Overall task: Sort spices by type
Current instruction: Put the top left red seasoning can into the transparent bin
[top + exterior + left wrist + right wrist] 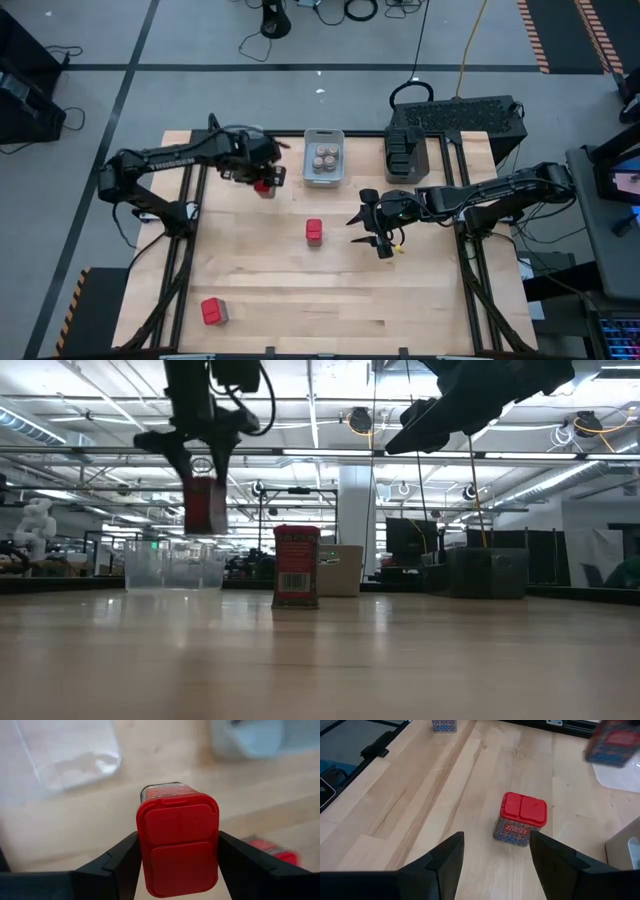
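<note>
I take the grey bin (324,157) with the round brownish jars (325,156) inside as my landmark; it stands at the far edge of the wooden table (260,290). A dark bin (407,152) stands just beside it, on the side of my right arm. A clear bin (172,565) is on its other side, near my left claw.

One red spice tin (314,231) stands upright on the table, nearer to me than the grey bin, and nothing touches it. Another red tin (213,311) lies well apart from the bin, near the front edge on the left side.

My left claw (262,178) is stretched toward the grey bin and is clamped on a third red tin (177,840). This tin hangs in the air above the table, one finger on each side.

My right claw (377,232) hovers beside the standing tin, on the side of the dark bin, with its fingers apart and holding nothing.
</note>
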Motion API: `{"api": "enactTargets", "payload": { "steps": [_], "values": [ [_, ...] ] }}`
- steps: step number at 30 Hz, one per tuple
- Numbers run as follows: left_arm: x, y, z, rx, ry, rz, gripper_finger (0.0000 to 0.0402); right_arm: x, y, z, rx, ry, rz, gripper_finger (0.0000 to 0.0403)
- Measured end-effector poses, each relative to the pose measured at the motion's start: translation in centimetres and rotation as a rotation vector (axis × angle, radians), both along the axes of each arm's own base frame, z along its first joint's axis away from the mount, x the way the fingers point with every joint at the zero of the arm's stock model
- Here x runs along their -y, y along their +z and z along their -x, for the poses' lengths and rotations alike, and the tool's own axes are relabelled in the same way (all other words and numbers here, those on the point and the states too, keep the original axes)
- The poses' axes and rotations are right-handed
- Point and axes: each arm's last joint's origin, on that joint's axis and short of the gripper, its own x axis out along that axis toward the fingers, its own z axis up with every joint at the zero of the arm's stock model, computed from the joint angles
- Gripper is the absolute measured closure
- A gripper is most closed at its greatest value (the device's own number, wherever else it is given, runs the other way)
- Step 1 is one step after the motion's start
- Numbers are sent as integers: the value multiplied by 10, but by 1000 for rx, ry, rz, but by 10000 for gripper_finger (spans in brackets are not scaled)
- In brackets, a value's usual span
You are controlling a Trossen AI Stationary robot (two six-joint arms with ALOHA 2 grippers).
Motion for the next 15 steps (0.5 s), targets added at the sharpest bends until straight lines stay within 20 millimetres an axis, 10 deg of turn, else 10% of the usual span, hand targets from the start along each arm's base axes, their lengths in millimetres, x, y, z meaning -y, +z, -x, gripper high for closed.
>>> {"api": "enactTargets", "payload": {
  "steps": [15],
  "values": [
    [-77, 37, 50, -69, 44, -71, 173, 0, 0, 0, -2, 0, 0, 193]
  ]
}}
